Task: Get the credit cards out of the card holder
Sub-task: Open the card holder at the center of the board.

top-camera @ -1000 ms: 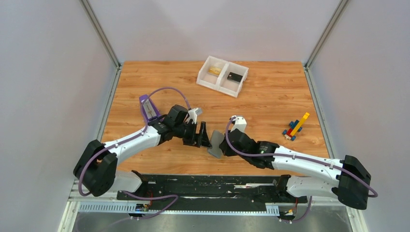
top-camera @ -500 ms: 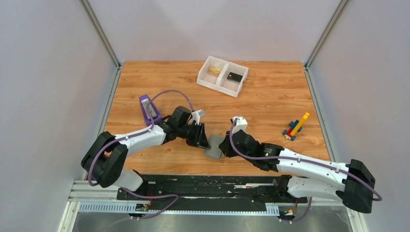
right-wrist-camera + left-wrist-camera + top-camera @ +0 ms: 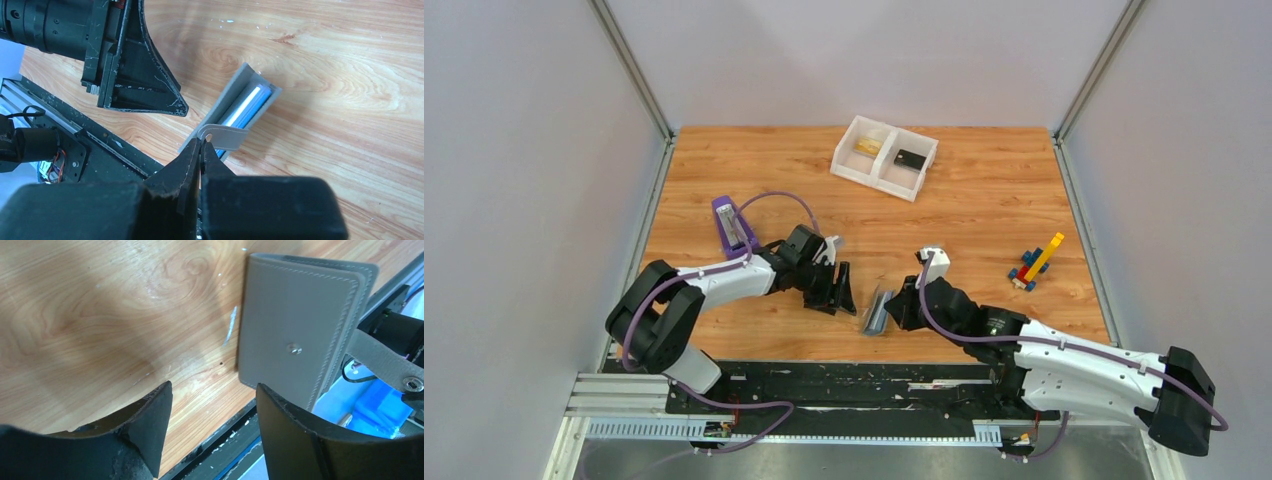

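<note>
The wallet (image 3: 876,312) is standing on edge on the surface (image 3: 984,215), at 6 o'clock from its middle and close to the near edge. Its two grey panels are gaping slightly, and a blue-white gleam is showing between them in the right wrist view (image 3: 245,105). Whether cards are sitting inside cannot be told.

The right hand (image 3: 896,306) is reaching in from 3 o'clock of the wallet. Its jaws are pressing together on the wallet's snap strap (image 3: 222,135), pinching the strap's end just beside the snap hole.

The left hand (image 3: 839,290) is hovering at 9 o'clock of the wallet, near it but apart. Its jaws are standing wide and gripping nothing. From its own camera, the wallet's stitched outer face (image 3: 300,325) is showing beyond the fingers (image 3: 145,425).

The tray (image 3: 916,185) is sitting at 12 o'clock, well apart from both hands. A gold-yellow card (image 3: 868,146) is lying in its left compartment and a black piece (image 3: 910,158) in its right one.

A purple tool (image 3: 732,225) is lying at 9 o'clock, and some blocks (image 3: 1036,263) are lying at 3 o'clock.
</note>
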Controlling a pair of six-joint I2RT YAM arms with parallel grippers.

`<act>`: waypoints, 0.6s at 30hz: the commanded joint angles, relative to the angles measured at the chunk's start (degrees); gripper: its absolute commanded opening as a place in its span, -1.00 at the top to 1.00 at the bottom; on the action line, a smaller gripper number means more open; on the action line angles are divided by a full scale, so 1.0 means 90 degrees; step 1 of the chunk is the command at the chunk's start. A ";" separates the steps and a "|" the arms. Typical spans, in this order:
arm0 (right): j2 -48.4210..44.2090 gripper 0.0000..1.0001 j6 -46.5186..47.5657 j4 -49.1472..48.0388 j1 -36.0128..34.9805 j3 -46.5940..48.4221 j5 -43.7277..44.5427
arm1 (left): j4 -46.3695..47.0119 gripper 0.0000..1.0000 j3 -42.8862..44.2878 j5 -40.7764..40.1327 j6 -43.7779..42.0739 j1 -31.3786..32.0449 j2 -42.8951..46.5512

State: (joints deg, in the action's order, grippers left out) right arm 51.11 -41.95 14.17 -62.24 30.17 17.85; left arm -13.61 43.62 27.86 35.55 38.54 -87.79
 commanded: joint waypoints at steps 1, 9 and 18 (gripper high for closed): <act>-0.0004 1.00 -0.0115 -0.0539 -0.0043 -0.0082 -0.0008 | -0.0229 -0.47 0.0261 -0.0254 -0.0068 0.0013 -0.0044; -0.0070 1.00 -0.0095 -0.0667 -0.0041 -0.0067 -0.0062 | 0.0151 -0.67 0.0293 0.0199 -0.0057 0.0088 0.0173; -0.0047 1.00 -0.0092 -0.0662 -0.0039 -0.0067 -0.0043 | 0.0218 -0.80 0.0446 0.0160 -0.0122 0.0135 0.0559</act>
State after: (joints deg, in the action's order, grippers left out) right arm 51.27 -42.37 11.38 -62.24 29.23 17.39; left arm -13.82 45.19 28.47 35.55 39.29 -85.03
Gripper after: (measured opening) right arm 0.023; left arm 0.884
